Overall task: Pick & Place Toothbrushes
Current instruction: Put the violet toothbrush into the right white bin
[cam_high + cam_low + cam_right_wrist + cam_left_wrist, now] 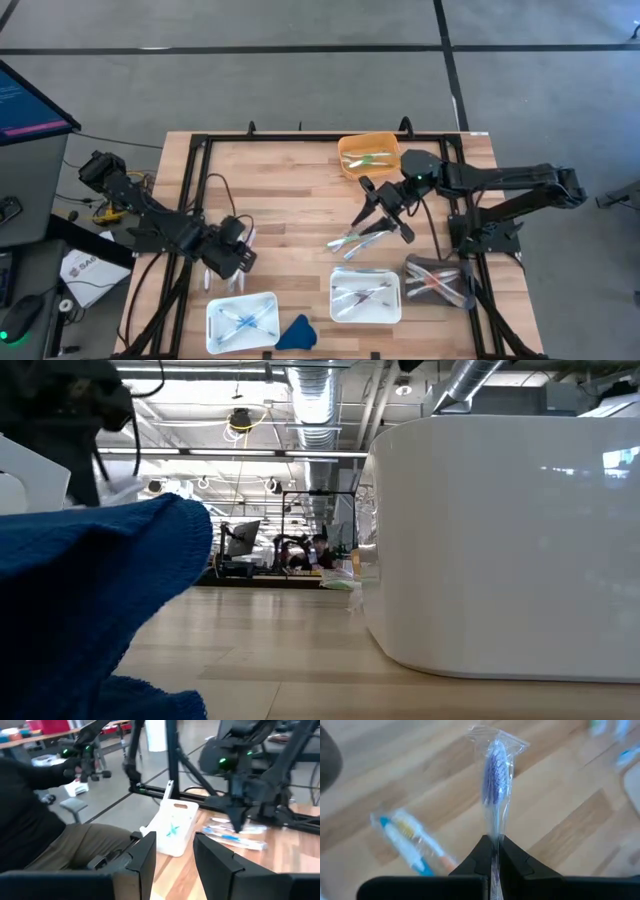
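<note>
Brush in my grip: my left hand (492, 851) is clamped on a wrapped toothbrush (496, 775) with a blue-bristled head, held by the handle, head pointing away from me over the counter (290, 200).
Where it sits: in the high view my left hand (232, 258) is just above the left white tray (241, 322), which already holds a few blue-accented brushes.
Step, as I judge it: carry this one over that tray and set it down.
How to do it well: keep the pinch firm, since the film wrapper is probably slick; bring the brush low and roughly level, lengthwise inside the tray walls, then let go; steer clear of the blue cloth (297, 331) beside the tray.
Other brushes: a few loose ones lie on the counter near my grip; more lie in a heap (360, 238) mid-counter, in the middle white tray (366, 294), the orange bin (368, 155) and the clear tray (438, 280).
Right hand (172, 854): fingers apart, holding nothing, hovering above the heap.
</note>
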